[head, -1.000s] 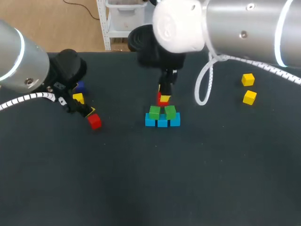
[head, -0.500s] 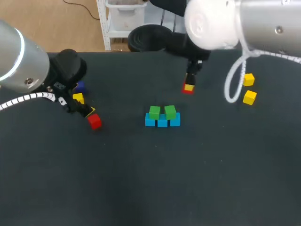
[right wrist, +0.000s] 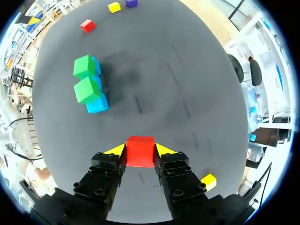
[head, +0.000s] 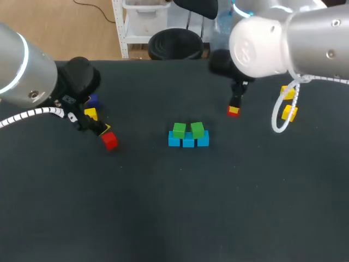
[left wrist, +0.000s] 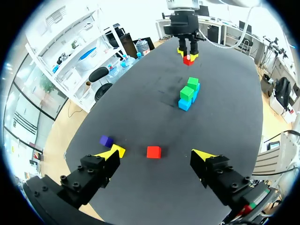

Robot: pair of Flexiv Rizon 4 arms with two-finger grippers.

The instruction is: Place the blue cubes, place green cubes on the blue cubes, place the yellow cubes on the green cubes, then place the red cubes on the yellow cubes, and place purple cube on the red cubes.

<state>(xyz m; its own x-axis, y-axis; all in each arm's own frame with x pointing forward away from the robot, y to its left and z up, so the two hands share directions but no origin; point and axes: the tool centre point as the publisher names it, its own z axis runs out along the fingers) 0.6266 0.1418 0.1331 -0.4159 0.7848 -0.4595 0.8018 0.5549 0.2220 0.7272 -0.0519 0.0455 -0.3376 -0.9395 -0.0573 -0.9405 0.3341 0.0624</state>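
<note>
Dark table point(head: 163, 218): right fingers point(head: 235, 107) grip red cube point(right wrist: 139, 152), well apart from blue cubes point(head: 188, 141); left fingers point(head: 99, 127) spread.

Matt table point(head: 174, 218); smooth plastic blue cubes point(head: 188, 143)

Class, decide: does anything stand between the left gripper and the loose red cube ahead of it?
Nothing visible does. The red cube lies just ahead of the open left gripper; a yellow cube sits aside.

- Two green cubes point(head: 179, 130) on a row of blue cubes point(head: 188, 142), centre.
- A red cube point(head: 109, 141) left of them; yellow cube point(head: 90, 113), purple cube point(head: 92, 101) farther left.
- Behind right: held red cube point(head: 233, 112); two yellow cubes point(head: 289, 112) farther right.
</note>
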